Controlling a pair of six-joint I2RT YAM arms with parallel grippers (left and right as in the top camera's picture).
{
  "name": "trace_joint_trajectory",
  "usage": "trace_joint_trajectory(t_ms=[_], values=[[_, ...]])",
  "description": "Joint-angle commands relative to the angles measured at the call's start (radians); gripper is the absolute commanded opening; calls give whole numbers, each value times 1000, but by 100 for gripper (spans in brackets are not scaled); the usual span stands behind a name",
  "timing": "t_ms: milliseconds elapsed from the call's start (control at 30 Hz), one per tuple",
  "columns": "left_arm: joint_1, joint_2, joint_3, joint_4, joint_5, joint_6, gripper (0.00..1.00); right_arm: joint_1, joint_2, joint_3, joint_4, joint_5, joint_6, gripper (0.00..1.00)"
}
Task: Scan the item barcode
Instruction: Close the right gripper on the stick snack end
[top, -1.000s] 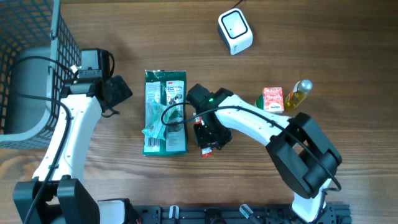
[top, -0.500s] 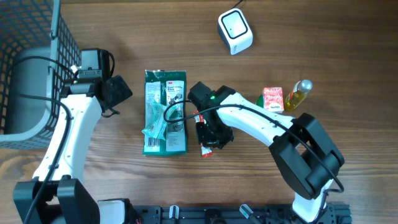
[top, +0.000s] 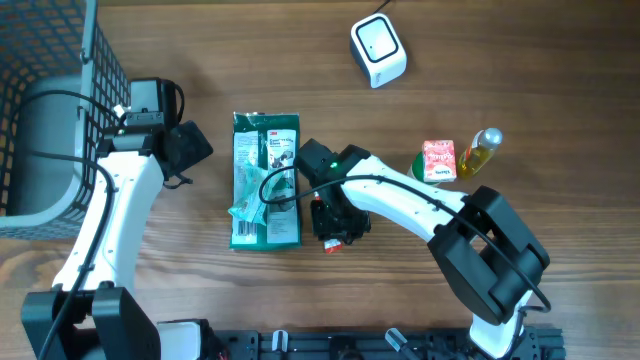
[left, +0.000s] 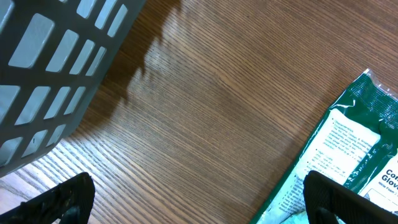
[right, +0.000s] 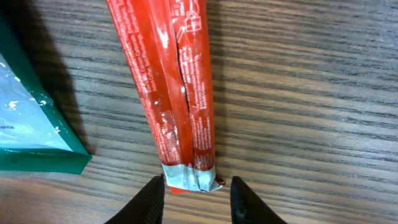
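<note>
Though overhead mostly hides it, right wrist shows red packet between claw.

On the wooden worktop lie a green packet, a red packet just beside it, a white scanner, a carton, a bottle and a basket.

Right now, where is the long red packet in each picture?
Overhead: the red packet is mostly hidden; only its end peeks out, just right of the green packet near its lower corner.
Left wrist: not in it.
Right wrist: in the middle, running top to bottom.
Shared landmark: the green packet, seen in all three views.
</note>
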Motion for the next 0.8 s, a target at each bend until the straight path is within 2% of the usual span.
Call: trace_joint_trajectory(t_ms=[0, 367, 767], values=[[4, 7, 5, 0, -2, -10, 100, 0, -26, -11, 3, 34, 16, 34], [4, 6, 5, 0, -2, -10, 100, 0, -26, -27, 11, 48, 66, 30], [4, 7, 5, 0, -2, -10, 100, 11, -25, -28, 16, 39, 85, 31]])
